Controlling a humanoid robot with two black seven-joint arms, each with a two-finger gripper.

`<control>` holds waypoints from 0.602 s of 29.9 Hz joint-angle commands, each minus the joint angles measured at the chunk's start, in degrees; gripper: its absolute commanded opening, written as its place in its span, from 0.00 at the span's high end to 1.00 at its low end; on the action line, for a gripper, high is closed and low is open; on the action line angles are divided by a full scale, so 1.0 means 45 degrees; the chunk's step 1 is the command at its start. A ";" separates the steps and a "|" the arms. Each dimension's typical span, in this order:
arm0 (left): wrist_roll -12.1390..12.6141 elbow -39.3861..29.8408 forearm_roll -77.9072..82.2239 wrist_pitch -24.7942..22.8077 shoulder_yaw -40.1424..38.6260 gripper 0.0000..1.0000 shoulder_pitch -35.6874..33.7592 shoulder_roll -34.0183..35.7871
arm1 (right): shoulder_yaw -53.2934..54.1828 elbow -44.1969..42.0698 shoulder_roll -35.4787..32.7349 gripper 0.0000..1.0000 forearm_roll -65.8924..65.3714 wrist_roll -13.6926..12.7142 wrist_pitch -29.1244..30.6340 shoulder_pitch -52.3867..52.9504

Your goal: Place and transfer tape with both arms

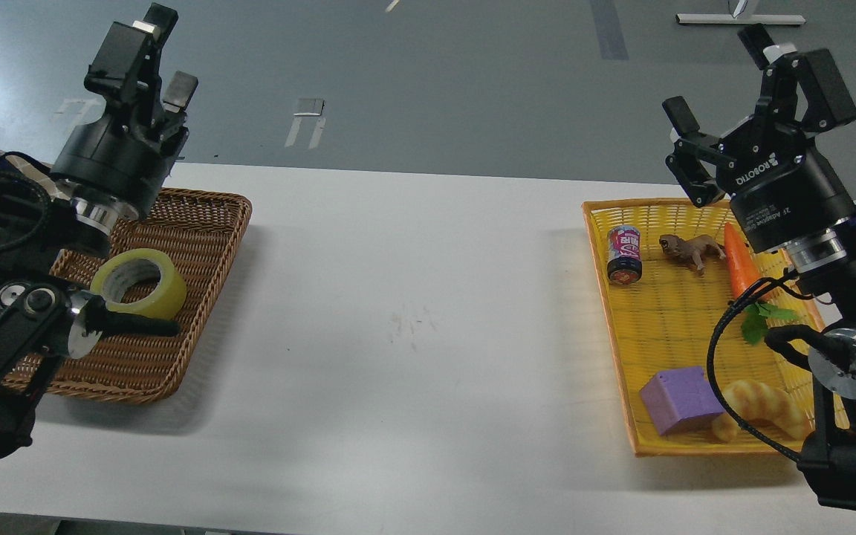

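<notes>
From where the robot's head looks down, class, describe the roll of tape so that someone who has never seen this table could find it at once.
Start at the brown wicker basket on the left end of the white table, under the left claw. The tape lies flat inside it, ring hole facing up. It is the only thing in that basket: a translucent yellow ring with a pale core, while the purple cube and other items sit in the yellow tray at right.

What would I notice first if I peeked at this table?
Probably the two big black robot arms, the left claw and the right claw both raised, open and empty. Next, the yellow tape sitting in the brown wicker basket on the left. On the right, a bright yellow basket holds a purple cube, a carrot and other small things.
</notes>
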 commanded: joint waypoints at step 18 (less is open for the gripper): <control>0.2522 -0.0167 -0.2401 -0.5141 -0.2763 0.02 0.0684 -0.3612 | -0.0668 -0.0293 0.0581 0.00 0.0073 0.0142 0.0003 0.1138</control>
